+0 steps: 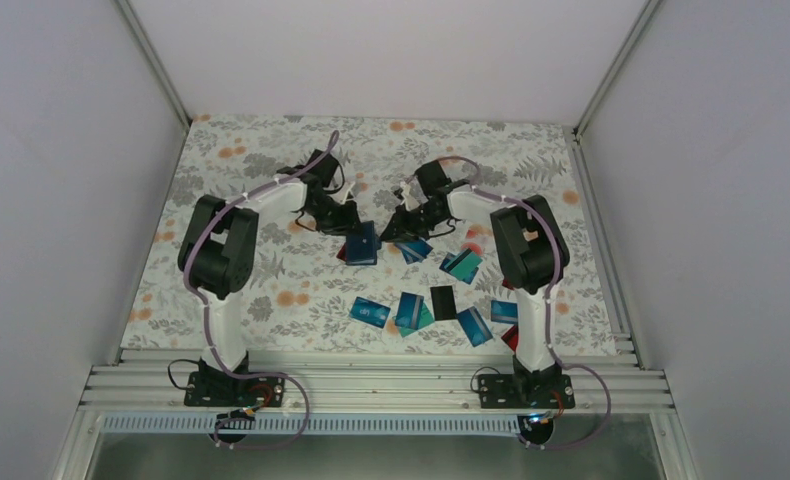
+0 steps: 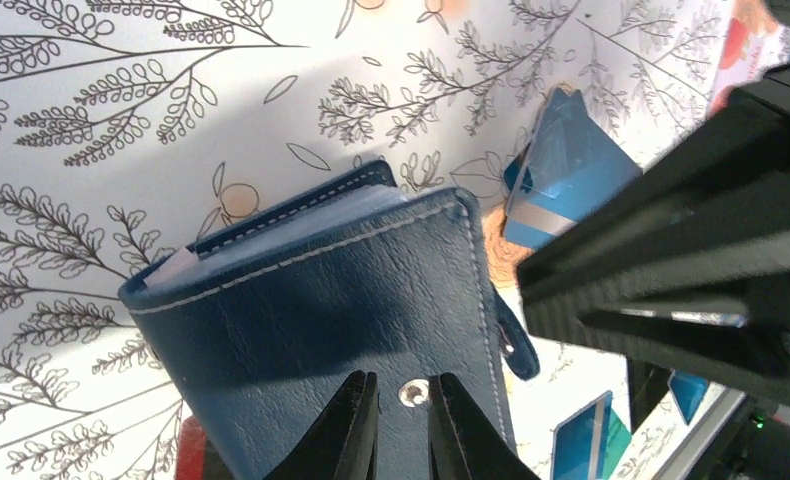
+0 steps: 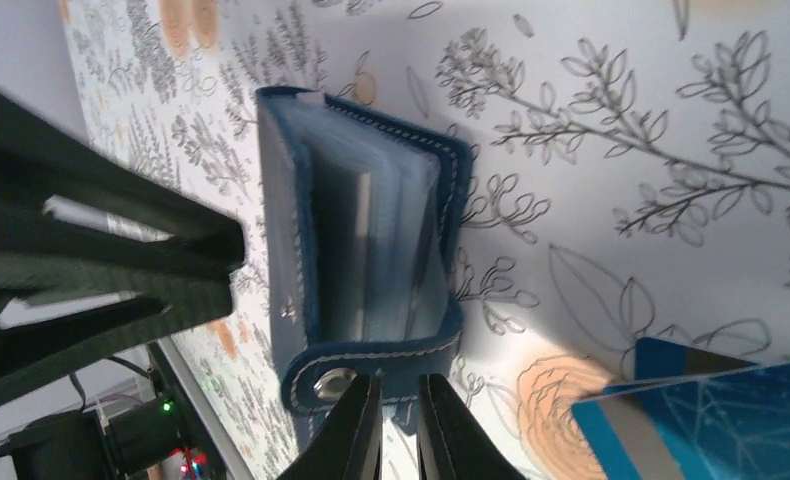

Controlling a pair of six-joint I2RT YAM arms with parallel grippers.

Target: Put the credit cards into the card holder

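Note:
The card holder (image 1: 361,243) is a navy leather pouch lying between both grippers at mid-table. In the left wrist view the card holder (image 2: 321,300) shows its stitched face, and my left gripper (image 2: 403,392) hovers over its snap stud with the jaws slightly apart, gripping nothing. In the right wrist view the card holder (image 3: 361,230) shows clear sleeves inside. My right gripper (image 3: 399,385) is nearly closed on its snap strap. Several blue and teal credit cards (image 1: 411,312) lie loose in front, plus a black one (image 1: 443,302).
A red card (image 2: 566,180) lies partly under the holder, a blue one beside the right fingers. A red card (image 1: 511,337) sits by the right arm. The flowered mat (image 1: 271,300) ends at a metal rail in front; white walls enclose the sides.

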